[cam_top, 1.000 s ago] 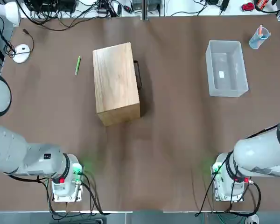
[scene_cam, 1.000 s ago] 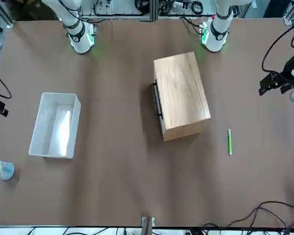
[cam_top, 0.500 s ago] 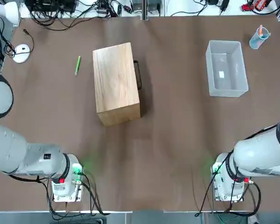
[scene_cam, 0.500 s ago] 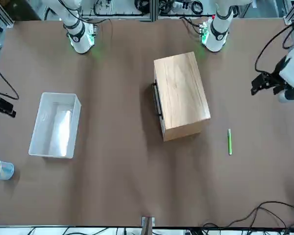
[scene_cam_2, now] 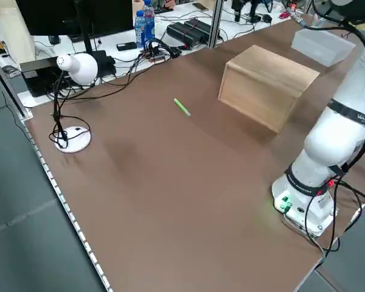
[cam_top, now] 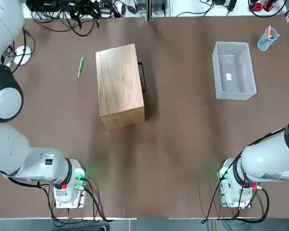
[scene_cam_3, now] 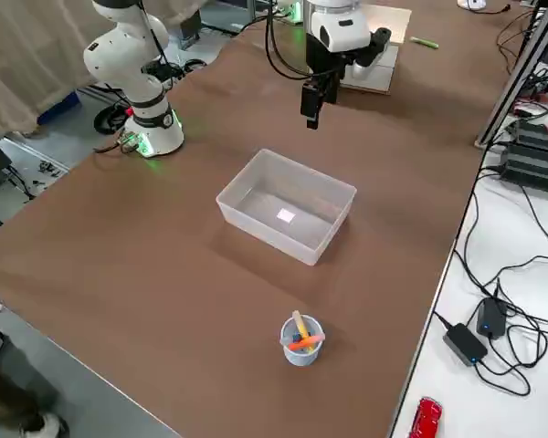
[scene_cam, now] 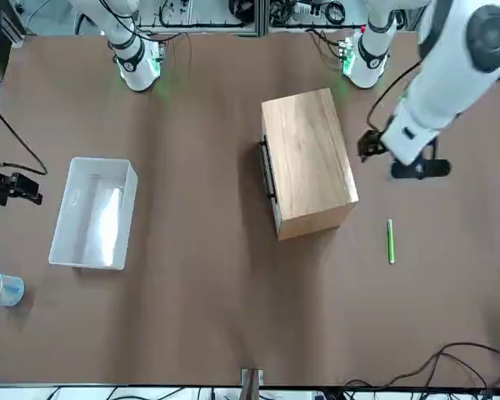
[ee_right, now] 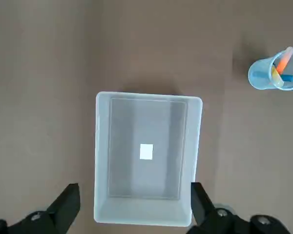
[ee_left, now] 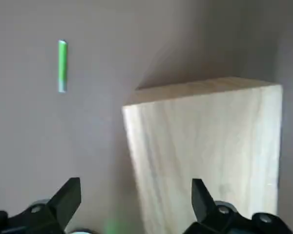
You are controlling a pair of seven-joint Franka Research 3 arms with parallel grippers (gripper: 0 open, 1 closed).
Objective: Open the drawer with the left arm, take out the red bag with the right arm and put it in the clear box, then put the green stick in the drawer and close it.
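Observation:
The drawer (cam_top: pixel 143 77) is closed inside its light-wood box (cam_top: pixel 119 86), its black bar handle facing the clear box (cam_top: pixel 233 70). On the box's other side the green stick (cam_top: pixel 80 67) lies flat on the table. My left gripper (scene_cam: pixel 371 147) hangs open, high over the wooden box's edge (ee_left: pixel 205 146) on the stick's side (ee_left: pixel 62 66). Raised near the clear box (ee_right: pixel 146 158), my right gripper (scene_cam_3: pixel 312 102) is open and holds nothing. The red bag is out of view.
A small clear cup (cam_top: pixel 268 38) with coloured sticks stands past the clear box's far corner. A white lamp base (cam_top: pixel 21 54) sits at the table's far left corner, with cables behind the far edge. Both arm bases (cam_top: pixel 67 187) stand at the near edge.
My left arm has swung in from the table's left side to above the wooden box. The right gripper has drifted slightly toward the clear box. Both grippers stay open.

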